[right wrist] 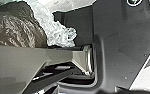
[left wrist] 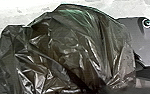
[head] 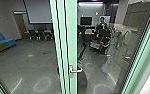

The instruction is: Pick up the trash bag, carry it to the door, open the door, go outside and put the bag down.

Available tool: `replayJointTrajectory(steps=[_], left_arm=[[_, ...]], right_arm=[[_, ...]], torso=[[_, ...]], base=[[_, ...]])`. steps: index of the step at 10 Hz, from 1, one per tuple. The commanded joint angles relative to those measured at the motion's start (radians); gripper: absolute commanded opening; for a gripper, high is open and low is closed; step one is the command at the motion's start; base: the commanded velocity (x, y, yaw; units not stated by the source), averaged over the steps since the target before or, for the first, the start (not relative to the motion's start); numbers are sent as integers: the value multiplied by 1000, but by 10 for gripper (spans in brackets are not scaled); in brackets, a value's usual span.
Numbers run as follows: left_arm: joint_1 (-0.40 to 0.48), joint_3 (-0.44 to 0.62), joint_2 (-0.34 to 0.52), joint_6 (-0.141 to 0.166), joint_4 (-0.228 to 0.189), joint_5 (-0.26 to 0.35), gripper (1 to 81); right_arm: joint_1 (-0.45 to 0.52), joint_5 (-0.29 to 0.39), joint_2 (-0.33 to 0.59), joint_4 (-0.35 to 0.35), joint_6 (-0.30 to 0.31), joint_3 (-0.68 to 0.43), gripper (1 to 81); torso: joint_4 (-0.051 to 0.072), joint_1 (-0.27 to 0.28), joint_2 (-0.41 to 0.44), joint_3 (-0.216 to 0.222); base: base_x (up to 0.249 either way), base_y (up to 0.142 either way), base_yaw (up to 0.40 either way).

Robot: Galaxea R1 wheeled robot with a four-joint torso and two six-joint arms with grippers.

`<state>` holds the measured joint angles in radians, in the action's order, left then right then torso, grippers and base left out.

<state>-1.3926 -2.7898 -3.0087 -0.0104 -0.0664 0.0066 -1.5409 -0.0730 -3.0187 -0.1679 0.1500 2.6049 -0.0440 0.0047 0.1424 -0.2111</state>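
No lettering (nor any number) is readable.

A grey floor (head: 23, 62) with pale rings of light fills the lower left of the head view. A blue, green and orange sofa (head: 1, 42) sits at the left edge. Dark chairs (head: 40, 35) line up below a pale screen (head: 39, 11), upper left; a bright strip light (head: 91, 3) glows above a dark monitor (head: 86, 20), right of top centre.
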Motion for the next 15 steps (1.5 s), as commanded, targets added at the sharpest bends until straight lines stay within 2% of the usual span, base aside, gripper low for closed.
replayJointTrajectory(steps=[1, 7, 15], left_arm=[[62, -7, 5, 0, 3, 50, 10], [63, -7, 3, 0, -6, 58, 10], [63, -7, 6, -5, -12, 61, 10]], right_arm=[[34, 52, -8, -8, -4, -13, 811], [34, 52, -8, -9, -4, -13, 811], [35, 52, -10, -9, -4, -13, 811]], torso=[[0, 0, 0, 0], [0, 0, 0, 0], [0, 0, 0, 0]], base=[[0, 0, 0], [0, 0, 15], [0, 0, 174]])
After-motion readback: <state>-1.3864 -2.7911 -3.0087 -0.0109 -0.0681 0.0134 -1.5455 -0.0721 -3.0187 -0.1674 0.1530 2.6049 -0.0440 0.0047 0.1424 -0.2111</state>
